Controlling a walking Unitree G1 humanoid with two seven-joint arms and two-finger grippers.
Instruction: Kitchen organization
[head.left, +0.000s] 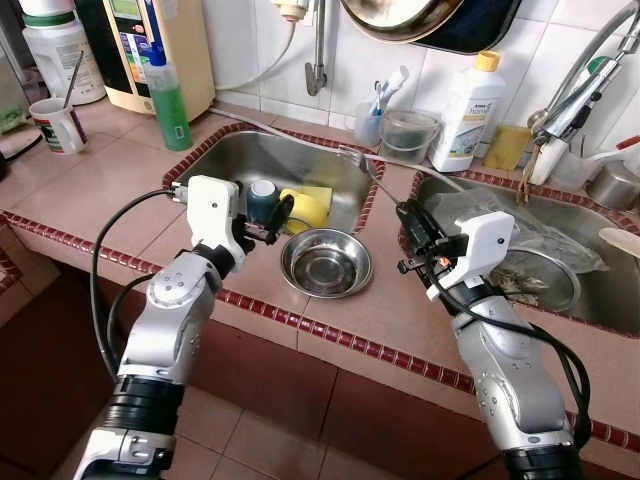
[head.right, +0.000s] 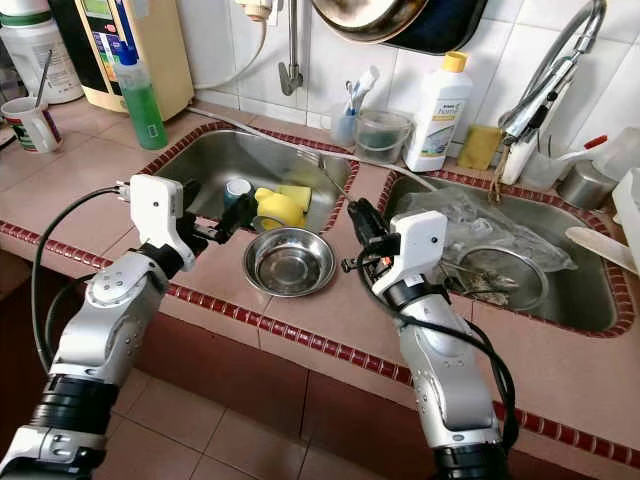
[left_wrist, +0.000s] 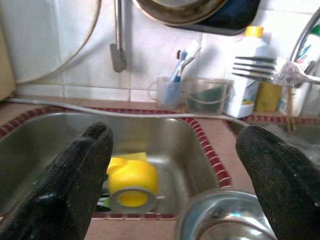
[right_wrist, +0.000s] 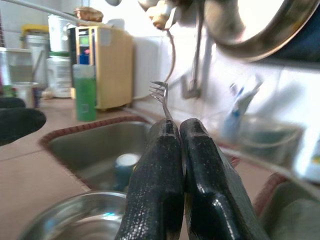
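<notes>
Right gripper (head.left: 408, 222) pinches a fork (head.left: 362, 168) by its handle above the strip of bench (head.left: 100, 190) between the two sinks.
Its tines point toward the back wall over the left sink (head.left: 235, 150). Left gripper (head.left: 278, 215) hangs with fingers spread wide and empty at that sink's front edge, just beside a steel bowl (head.left: 326, 262) on the bench. A yellow cup (left_wrist: 131, 182) and a blue-grey cup (head.left: 262, 198) lie in the left sink.
</notes>
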